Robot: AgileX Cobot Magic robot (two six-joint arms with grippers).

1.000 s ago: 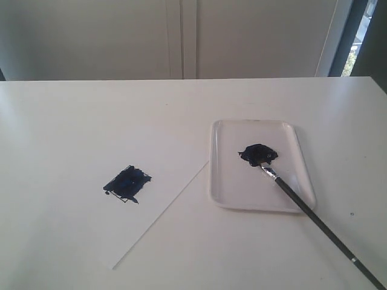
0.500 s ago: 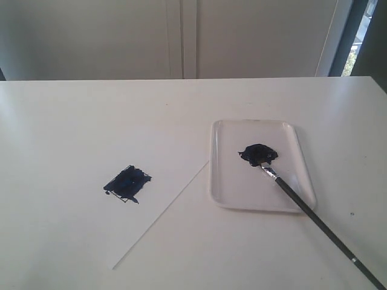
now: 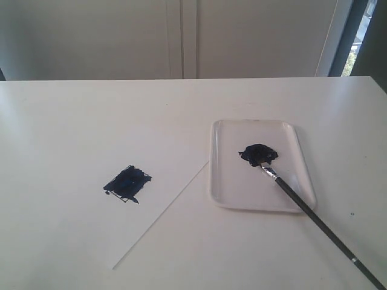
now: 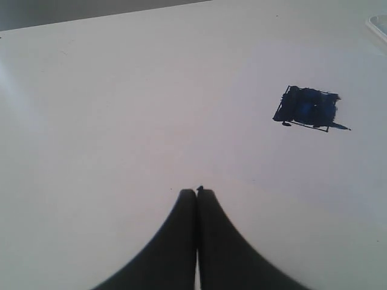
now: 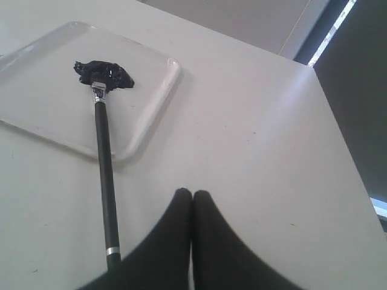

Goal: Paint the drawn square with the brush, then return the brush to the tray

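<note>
tray [image 3: 236,175]: glossy plastic | brush [image 3: 302,206]: metal ferrule [image 3: 269,172] | table [image 3: 72,121]: smooth matt

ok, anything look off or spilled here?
No spill. The brush lies only half in the tray: bristles in the paint blob, handle sticking out over the rim, past the tray. The square is nearly filled, with a stroke straying past its near-right edge.
</note>
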